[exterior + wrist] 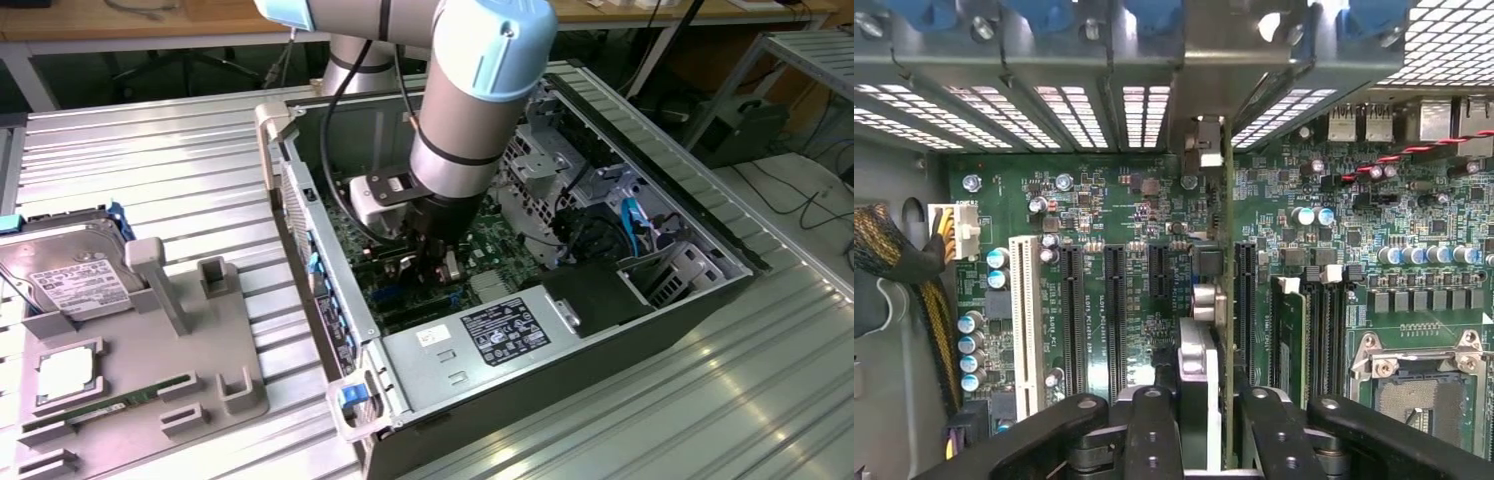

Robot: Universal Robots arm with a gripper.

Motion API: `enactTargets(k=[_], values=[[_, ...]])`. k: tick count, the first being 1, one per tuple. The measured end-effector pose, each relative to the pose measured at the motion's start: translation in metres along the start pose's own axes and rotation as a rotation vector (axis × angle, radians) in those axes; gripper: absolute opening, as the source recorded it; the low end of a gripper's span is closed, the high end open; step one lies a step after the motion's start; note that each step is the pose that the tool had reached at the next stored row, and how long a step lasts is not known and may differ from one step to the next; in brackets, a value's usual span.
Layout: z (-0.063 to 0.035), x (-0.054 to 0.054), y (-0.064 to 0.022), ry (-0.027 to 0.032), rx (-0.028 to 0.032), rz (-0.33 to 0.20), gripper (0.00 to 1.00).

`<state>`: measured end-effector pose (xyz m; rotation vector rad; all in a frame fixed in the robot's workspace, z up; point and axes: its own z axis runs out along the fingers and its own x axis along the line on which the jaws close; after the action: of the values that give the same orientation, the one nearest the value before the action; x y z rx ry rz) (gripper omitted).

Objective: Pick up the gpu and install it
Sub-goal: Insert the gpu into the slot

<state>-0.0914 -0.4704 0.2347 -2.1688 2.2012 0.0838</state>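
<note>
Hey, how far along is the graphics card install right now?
Done: the thin, green-edged gpu card is picked up and inside the open black computer case. In hand: the claw grips it edge-on over the green motherboard, beside its black slots. Left: seating it; I cannot tell whether it is in a slot.

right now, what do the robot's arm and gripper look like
The arm is a thick silver-grey metal tube with light blue plastic caps at its joints. A thin black cable runs along it, and a black band rings the tube near the wrist, above a pale grey bracket. The gripper is black; in the wrist view its linkage bars are black with round pivot pins.
</note>
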Motion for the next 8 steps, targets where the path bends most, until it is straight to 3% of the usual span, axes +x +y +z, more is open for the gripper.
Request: enactTargets(k=[8], values=[[0.0001, -0.0017, -0.0032, 0.01, -0.0018, 0.0, 0.28]])
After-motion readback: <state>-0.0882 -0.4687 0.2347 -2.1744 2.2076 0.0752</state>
